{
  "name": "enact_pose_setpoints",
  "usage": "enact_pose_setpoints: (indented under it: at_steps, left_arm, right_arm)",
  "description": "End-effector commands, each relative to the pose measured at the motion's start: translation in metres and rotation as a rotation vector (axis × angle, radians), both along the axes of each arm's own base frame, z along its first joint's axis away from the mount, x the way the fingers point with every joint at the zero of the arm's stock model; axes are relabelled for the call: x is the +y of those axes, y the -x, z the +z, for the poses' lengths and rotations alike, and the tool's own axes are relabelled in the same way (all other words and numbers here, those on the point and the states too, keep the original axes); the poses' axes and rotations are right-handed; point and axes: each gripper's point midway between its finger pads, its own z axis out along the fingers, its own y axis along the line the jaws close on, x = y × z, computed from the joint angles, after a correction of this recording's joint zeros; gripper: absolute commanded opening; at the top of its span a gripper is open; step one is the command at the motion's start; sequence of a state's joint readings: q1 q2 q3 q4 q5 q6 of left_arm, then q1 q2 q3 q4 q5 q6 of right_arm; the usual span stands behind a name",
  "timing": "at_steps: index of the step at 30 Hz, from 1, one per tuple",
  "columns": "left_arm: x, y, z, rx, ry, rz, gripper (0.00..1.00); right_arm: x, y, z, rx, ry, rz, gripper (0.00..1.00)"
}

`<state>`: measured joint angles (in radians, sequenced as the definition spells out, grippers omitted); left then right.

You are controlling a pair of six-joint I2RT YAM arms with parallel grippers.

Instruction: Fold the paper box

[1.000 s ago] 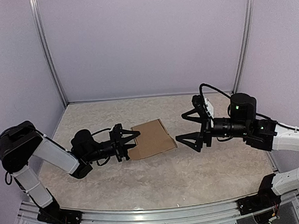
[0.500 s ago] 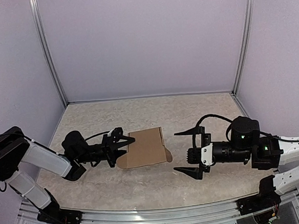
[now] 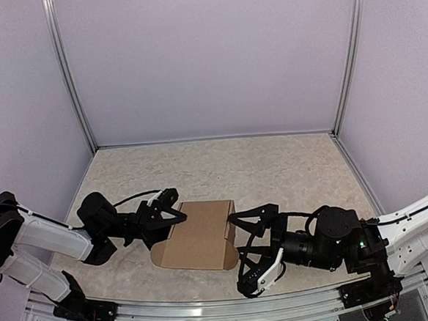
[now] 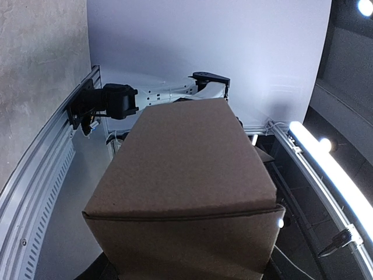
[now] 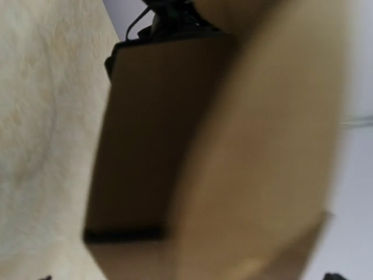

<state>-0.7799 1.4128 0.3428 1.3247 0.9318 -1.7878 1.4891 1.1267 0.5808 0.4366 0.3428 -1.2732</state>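
Table (image 3: 288,170), pale speckled top, fills the mid and lower frame in the top view, w/ lilac walls behind.

Left arm (image 3: 50,238) comes in from the lower left. Right arm (image 3: 352,243) comes in low from the lower right. Both point at frame ctr.

The paper box (image 3: 197,235) sits lower ctr, just above the near rail (image 3: 209,308), btw the two grippers. It's plain brown, already squarish rather than a flat sheet. The left wrist view shows a top panel meeting a front face along a sharp crease, so the body looks formed. It's lifted off the table.

Left gripper (image 3: 170,213) is at the box's left edge, jaws partway closed on that end, so prob. holding it. Its wrist cam is filled by cardboard.

Right gripper (image 3: 251,250) is spread wide, holding nothing. One finger (image 3: 251,217) is above and one below the box's right edge, very close. Contact can't be told; its wrist view is a blur of brown.

Small end flap (image 3: 232,246) w/ a notch sticks out on the right side, not tucked.

Progress: main folds look done, approx past halfway. Left to do is closing and tucking the near flap. Far-side flaps are hidden, so no call there.
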Motion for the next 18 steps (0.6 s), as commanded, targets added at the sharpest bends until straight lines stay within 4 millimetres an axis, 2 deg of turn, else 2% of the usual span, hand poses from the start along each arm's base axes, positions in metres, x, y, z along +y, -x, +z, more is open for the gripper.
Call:
enact_pose_setpoints:
  at_steps: [1, 9, 15, 18]
  left_arm:
    - [0.012, 0.027, 0.039, -0.202, 0.169, -0.051, 0.00]
    - [0.007, 0.035, 0.032, -0.220, 0.138, -0.074, 0.00]
    - [0.004, 0.036, 0.024, -0.229, 0.098, -0.074, 0.00]
    - [0.003, 0.035, 0.018, -0.231, 0.067, -0.070, 0.00]
  right_arm:
    - [0.003, -0.001, 0.007, -0.188, -0.004, -0.042, 1.00]
    - [0.011, 0.004, 0.011, -0.222, 0.008, -0.028, 0.99]
    - [0.014, 0.004, 0.009, -0.236, 0.016, -0.033, 0.90]
    - [0.016, 0.006, 0.015, -0.247, 0.006, -0.038, 0.87]
